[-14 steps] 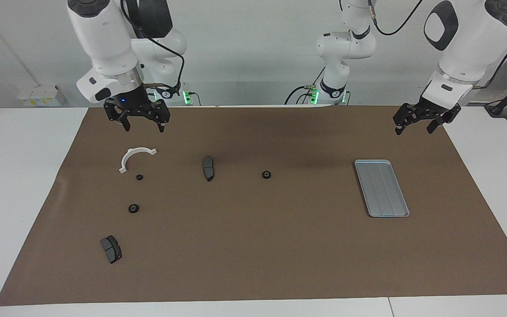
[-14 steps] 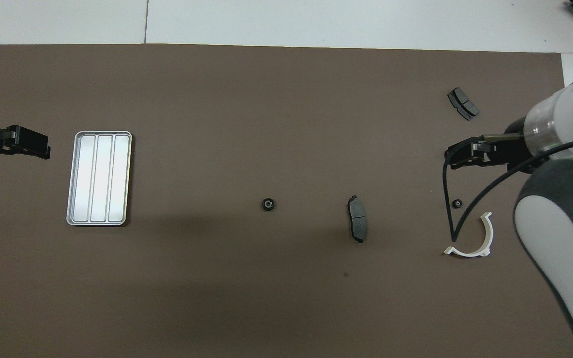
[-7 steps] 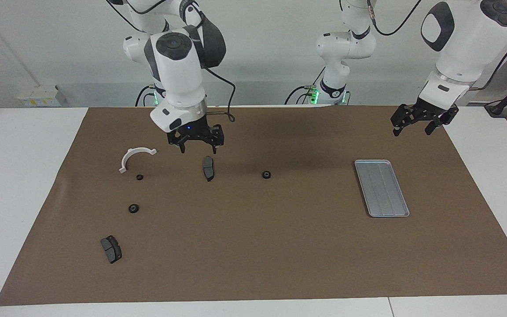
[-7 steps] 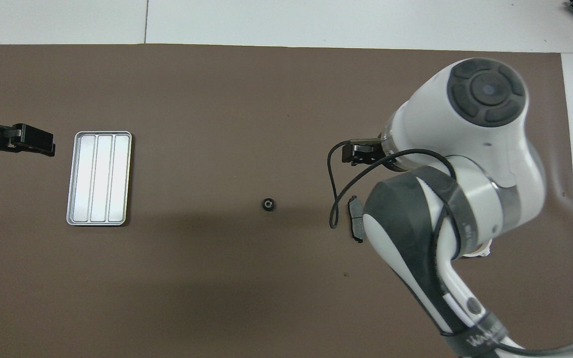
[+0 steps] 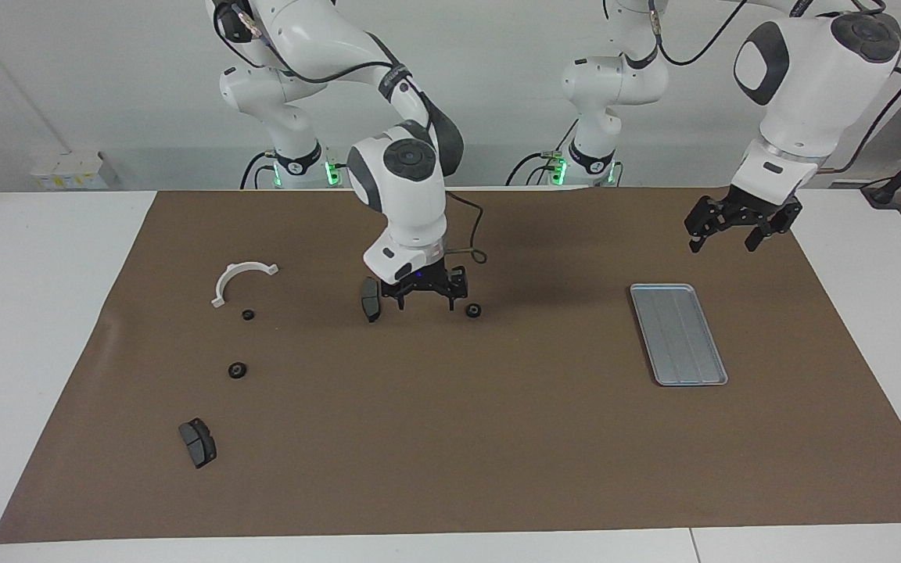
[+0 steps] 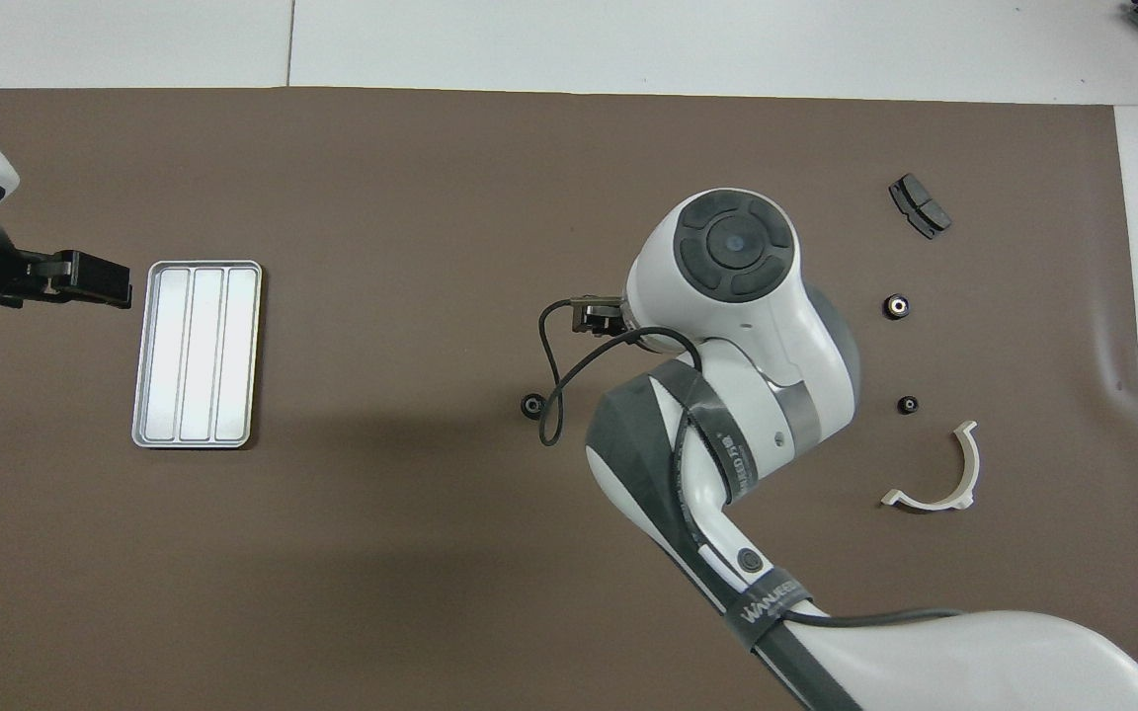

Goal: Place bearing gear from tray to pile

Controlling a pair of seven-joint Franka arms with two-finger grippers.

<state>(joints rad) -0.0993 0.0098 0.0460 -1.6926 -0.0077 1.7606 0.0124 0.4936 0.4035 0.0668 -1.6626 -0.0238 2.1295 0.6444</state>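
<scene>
Reaching low over the mat's middle, the right gripper (image 5: 425, 301) hangs with its jaws wide and holding nothing, between a brake pad (image 5: 370, 299) and a small black gear (image 5: 473, 310). In the facing view that gear lies on the mat at the gripper's 3 o'clock, just beside one fingertip and not yet between the jaws. The tray (image 5: 678, 334) sits well apart toward the left arm's end and looks bare, so the gear in question is on the mat, not in the tray. My reading: the step in hand is the approach to a pick, and the next move calls for a short shift toward the gear, then a descent and a close. The left gripper (image 5: 737, 225) waits spread wide and holding nothing, in the air beside the tray. 2 more gears (image 5: 238, 370) (image 5: 248, 314), a white curved bracket (image 5: 239, 280) and a second pad (image 5: 197, 442) lie toward the right arm's end.

From overhead, the right arm hides the nearby pad; the gear (image 6: 531, 406) shows at the arm's 9 o'clock. The pad close by could be nudged during the shift.
</scene>
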